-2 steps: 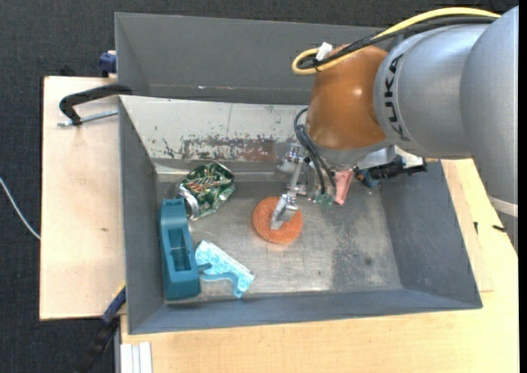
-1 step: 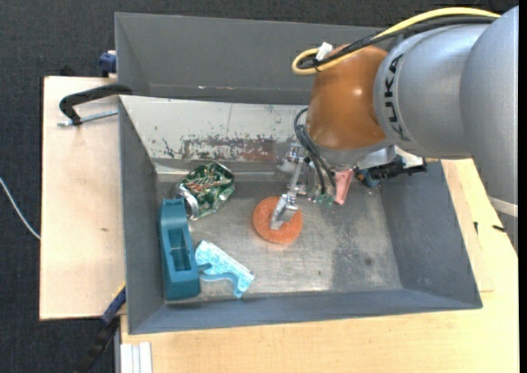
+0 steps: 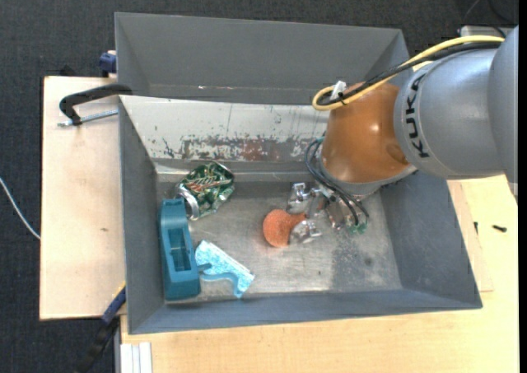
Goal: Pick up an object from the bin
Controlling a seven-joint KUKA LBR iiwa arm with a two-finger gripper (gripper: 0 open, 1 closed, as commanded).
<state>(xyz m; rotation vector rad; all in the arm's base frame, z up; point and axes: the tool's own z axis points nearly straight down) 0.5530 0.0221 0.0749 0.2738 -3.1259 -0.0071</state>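
Down near floor of bin, gripper hanging, fingers spread, nothing pinched between them. Orange ball lying mid-floor, just left of gripper, against lower finger. Crushed green can sitting toward back left. Blue tape dispenser lying along left wall, pale blue scrap resting beside it.

bright, even light; pale glare on the bin's back wall.
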